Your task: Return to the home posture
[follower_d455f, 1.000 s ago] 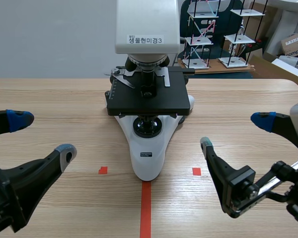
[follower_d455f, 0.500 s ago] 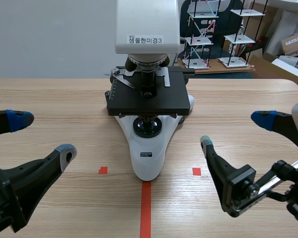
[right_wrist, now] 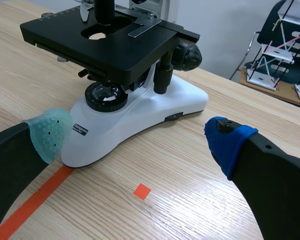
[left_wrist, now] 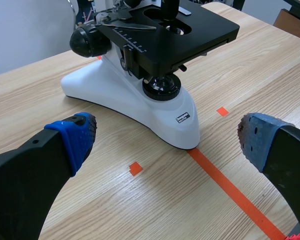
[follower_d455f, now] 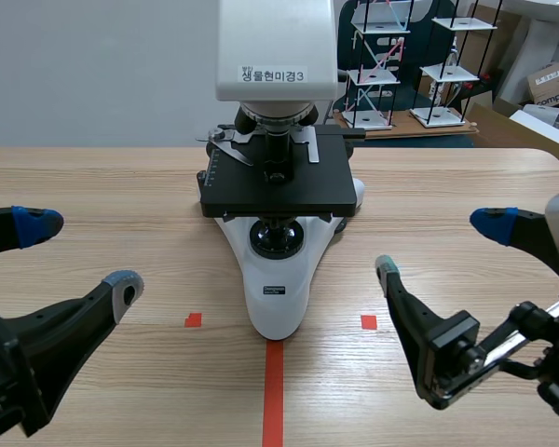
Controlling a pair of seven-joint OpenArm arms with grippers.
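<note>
A white microscope [follower_d455f: 278, 186] with a black stage [follower_d455f: 278, 182] stands at the table's middle, its base on the end of the orange tape line. My left gripper [follower_d455f: 73, 251] hangs low at the near left, open, nothing between its fingers. My right gripper [follower_d455f: 443, 247] hangs at the near right, also open and empty. In the left wrist view the microscope [left_wrist: 140, 85] lies ahead of the spread fingers of the left gripper [left_wrist: 165, 137]. In the right wrist view the microscope [right_wrist: 125, 85] sits ahead of the right gripper [right_wrist: 140, 130], toward its green-padded finger.
Behind the table at the far right stand small tiered racks [follower_d455f: 415, 65] and cardboard boxes [follower_d455f: 550, 79]. Bare wooden tabletop [follower_d455f: 102, 196] lies on both sides of the microscope.
</note>
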